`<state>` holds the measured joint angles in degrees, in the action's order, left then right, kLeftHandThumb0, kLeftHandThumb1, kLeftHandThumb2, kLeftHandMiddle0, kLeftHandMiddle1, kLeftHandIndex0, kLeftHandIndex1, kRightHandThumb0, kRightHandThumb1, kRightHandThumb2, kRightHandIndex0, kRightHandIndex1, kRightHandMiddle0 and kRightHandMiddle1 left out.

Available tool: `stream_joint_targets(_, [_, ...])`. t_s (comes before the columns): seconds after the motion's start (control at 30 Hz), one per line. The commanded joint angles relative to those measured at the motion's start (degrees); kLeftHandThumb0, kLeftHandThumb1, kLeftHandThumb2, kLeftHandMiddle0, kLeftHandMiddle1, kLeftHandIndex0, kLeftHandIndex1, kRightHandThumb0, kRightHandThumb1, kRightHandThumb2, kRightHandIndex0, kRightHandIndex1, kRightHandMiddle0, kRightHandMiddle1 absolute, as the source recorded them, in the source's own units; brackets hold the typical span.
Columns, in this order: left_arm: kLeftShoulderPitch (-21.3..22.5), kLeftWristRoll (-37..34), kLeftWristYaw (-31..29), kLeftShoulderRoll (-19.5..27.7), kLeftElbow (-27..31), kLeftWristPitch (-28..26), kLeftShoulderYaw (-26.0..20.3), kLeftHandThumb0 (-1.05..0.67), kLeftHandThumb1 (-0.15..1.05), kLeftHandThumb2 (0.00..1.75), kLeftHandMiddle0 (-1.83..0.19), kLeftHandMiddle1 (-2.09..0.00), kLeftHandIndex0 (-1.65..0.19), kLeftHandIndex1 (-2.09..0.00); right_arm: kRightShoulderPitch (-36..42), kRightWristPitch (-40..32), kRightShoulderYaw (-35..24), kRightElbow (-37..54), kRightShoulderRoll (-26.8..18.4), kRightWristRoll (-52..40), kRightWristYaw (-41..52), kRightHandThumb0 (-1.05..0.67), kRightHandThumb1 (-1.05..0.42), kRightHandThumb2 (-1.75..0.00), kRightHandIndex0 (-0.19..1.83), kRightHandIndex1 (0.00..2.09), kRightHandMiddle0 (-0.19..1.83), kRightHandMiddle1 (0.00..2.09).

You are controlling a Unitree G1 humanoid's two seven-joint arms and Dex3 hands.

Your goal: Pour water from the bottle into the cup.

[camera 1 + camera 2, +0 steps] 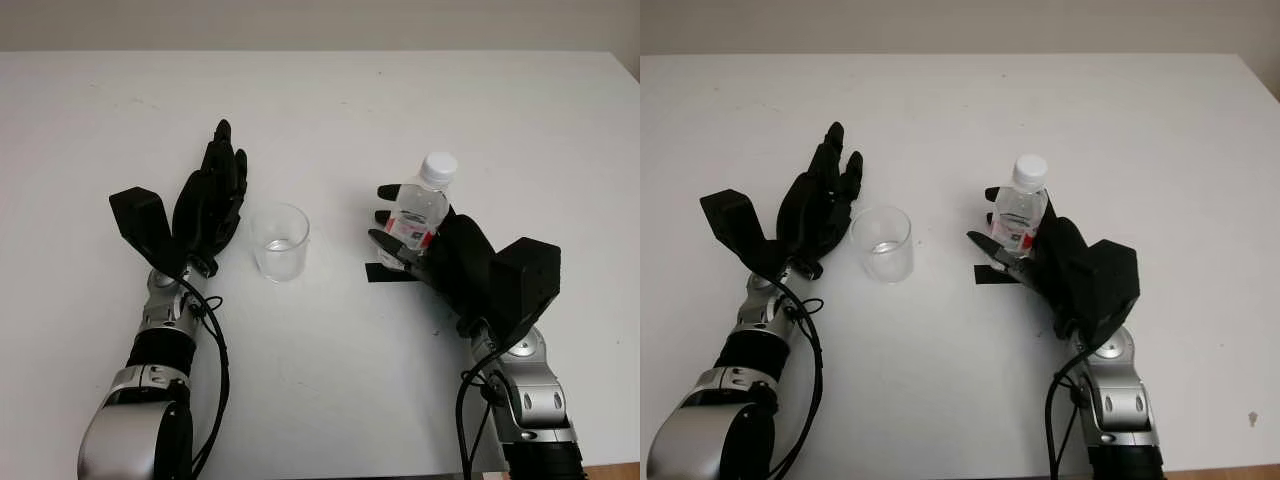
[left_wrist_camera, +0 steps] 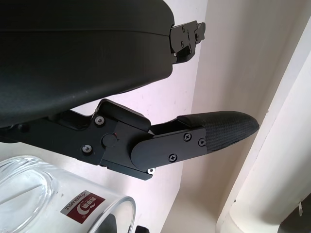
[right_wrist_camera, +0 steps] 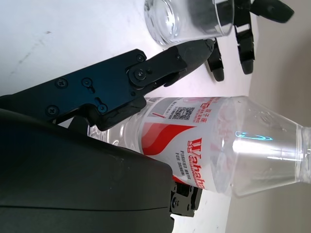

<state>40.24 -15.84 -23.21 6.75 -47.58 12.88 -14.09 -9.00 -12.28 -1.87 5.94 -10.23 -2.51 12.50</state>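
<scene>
Gripping a small clear water bottle (image 1: 418, 208) with my right hand (image 1: 440, 250), I hold it upright on the white table (image 1: 330, 110), its white cap (image 1: 438, 166) still on. A strip of black tape (image 1: 385, 274) lies on the table at its base. From my head I see both arms and the whole tabletop; my right wrist view adds the bottle's red and white label (image 3: 192, 145), which reads "Wahaha" beside a small printed code. My left hand (image 1: 208, 205) is open, just beside the clear cup (image 1: 279, 241), which stands between my hands, apart from the bottle. My left wrist view shows a small red sticker (image 2: 82, 207) on the cup, its print too small to read.
</scene>
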Motion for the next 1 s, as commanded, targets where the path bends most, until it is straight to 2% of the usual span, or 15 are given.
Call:
stream_joint_targets(0.0, [-1.1, 0.1, 0.0, 0.3, -1.8, -0.3, -0.2, -0.83, 1.05, 0.64, 0.19, 0.0, 0.19, 0.0, 1.7, -0.1, -0.3, 0.7, -1.4, 0.6, 0.0, -0.75, -0.87, -0.05, -0.1, 0.46, -0.16, 0.88])
stream_joint_targets(0.13, [-0.7, -0.3, 0.0, 0.2, -2.2, -0.3, -0.4, -0.82, 1.05, 0.63, 0.19, 0.0, 0.19, 0.0, 2.7, -0.4, -0.7, 1.4, -2.1, 0.9, 0.0, -0.77, -0.87, -0.05, -0.01, 0.16, -0.1, 0.62])
stream_joint_targets(0.2, [-0.6, -0.2, -0.1, 0.2, -2.5, 0.0, -0.4, -0.83, 1.05, 0.64, 0.19, 0.0, 0.19, 0.0, 3.0, 0.2, -0.8, 1.4, -2.3, 0.9, 0.0, -0.79, -0.86, -0.05, -0.05, 0.07, -0.11, 0.43])
stream_joint_targets(0.27, [-0.5, -0.2, 0.0, 0.1, -2.7, 0.1, -0.5, -0.83, 1.05, 0.63, 0.19, 0.0, 0.19, 0.0, 3.3, 1.8, -0.7, 1.1, -2.9, 1.4, 0.2, -0.83, -0.85, -0.05, -0.15, 0.02, -0.16, 0.29])
stream_joint_targets(0.33, [-0.4, 0.1, 0.2, 0.2, -2.8, 0.3, -0.3, -0.83, 1.05, 0.63, 0.19, 0.0, 0.19, 0.0, 3.5, 5.8, 0.6, 0.2, -4.6, 5.5, -0.9, -0.91, -0.88, -0.06, -0.18, 0.0, -0.19, 0.08])
stream_joint_targets(0.37, [-0.4, 0.1, 0.2, 0.2, -2.9, 0.4, -0.3, -0.83, 1.05, 0.63, 0.19, 0.0, 0.19, 0.0, 3.6, 7.6, 1.2, -0.3, -5.5, 7.8, -1.6, -0.96, -0.9, -0.07, -0.19, 0.0, -0.19, 0.04])
stream_joint_targets(0.43, [-0.4, 0.2, 0.2, 0.2, -2.9, 0.5, -0.3, -0.84, 1.05, 0.64, 0.19, 0.0, 0.19, 0.0, 3.7, 10.2, 1.6, -1.4, -6.0, 10.6, -3.2, -1.03, -0.92, -0.07, -0.19, 0.0, -0.19, 0.01])
stream_joint_targets(0.6, [-0.3, 0.3, 0.0, 0.1, -3.3, 0.9, -0.1, -0.83, 1.05, 0.65, 0.19, 0.0, 0.19, 0.0, 3.2, 14.0, 0.2, -4.2, -4.1, 12.7, -9.7, -1.04, -0.94, -0.07, -0.19, 0.0, -0.19, 0.0])
stream_joint_targets(0.97, [-0.4, 0.1, 0.2, -0.1, -2.9, 0.4, -0.1, -0.84, 1.05, 0.65, 0.19, 0.0, 0.19, 0.0, 2.3, 19.6, -2.2, -10.8, -1.4, 10.5, -15.6, -1.0, -0.93, -0.05, -0.19, 0.0, -0.19, 0.0])
